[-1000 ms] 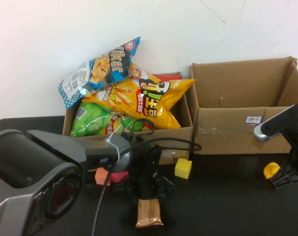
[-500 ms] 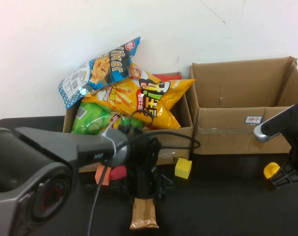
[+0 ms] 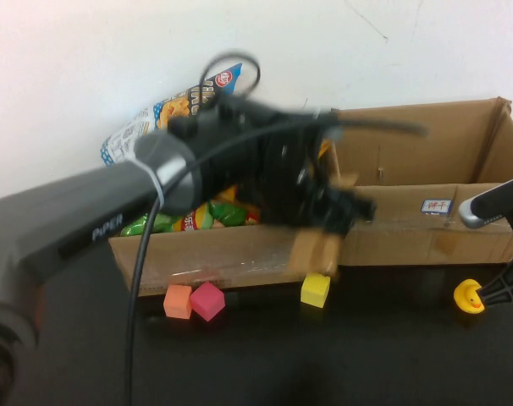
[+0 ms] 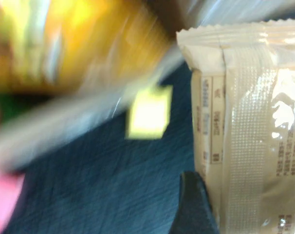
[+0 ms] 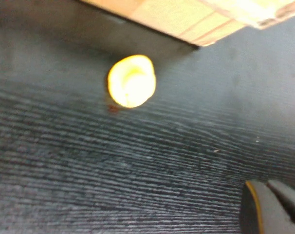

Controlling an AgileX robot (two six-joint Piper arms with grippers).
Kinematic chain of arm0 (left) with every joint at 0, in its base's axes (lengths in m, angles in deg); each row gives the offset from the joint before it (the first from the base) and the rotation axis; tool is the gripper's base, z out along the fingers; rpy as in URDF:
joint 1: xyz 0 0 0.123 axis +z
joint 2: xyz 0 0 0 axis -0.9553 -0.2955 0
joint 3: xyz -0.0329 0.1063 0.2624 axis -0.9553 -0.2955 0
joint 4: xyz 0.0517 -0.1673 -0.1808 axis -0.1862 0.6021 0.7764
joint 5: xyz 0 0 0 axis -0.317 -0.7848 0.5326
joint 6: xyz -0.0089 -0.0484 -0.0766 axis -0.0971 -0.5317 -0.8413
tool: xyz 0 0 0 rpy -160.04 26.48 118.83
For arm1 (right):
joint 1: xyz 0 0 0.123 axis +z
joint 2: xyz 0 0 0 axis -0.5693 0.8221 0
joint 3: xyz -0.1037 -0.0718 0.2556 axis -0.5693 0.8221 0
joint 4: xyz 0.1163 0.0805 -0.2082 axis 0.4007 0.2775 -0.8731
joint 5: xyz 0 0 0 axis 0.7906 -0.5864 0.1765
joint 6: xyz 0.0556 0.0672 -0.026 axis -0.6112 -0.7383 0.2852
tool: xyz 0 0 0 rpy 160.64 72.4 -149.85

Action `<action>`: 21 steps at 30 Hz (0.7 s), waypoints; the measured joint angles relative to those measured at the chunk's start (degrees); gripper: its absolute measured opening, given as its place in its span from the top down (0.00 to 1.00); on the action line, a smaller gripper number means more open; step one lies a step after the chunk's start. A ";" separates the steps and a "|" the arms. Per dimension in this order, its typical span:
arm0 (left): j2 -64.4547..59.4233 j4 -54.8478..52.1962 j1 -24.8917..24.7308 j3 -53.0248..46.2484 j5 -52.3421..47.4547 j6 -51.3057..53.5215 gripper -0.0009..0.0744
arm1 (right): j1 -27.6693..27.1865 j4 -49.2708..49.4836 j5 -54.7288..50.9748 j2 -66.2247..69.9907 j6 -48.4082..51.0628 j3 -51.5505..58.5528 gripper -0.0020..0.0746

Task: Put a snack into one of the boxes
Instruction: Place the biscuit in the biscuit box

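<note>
High view: left gripper [image 3: 345,211] blurred, right gripper [image 3: 504,288] cropped.

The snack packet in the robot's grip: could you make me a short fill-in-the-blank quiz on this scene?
1. The left gripper is shut on a tan snack ____.
2. The small yellow ____ sits on the table near the right gripper.
3. The box with the white label looks ____ inside.
4. Beside the orange cube lies a ____ one.

Missing words: packet; duck; empty; pink

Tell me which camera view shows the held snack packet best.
The left wrist view: the snack packet fills its side, with crimped seal and print visible, gripped by the left gripper. The high view shows only its brown end hanging before the boxes. The right wrist view misses it; the right gripper is shut.
</note>
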 joint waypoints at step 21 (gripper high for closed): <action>-24.13 -7.73 -0.43 37.62 15.78 9.37 0.14 | 0.00 -1.74 -2.68 0.00 -6.44 0.00 0.97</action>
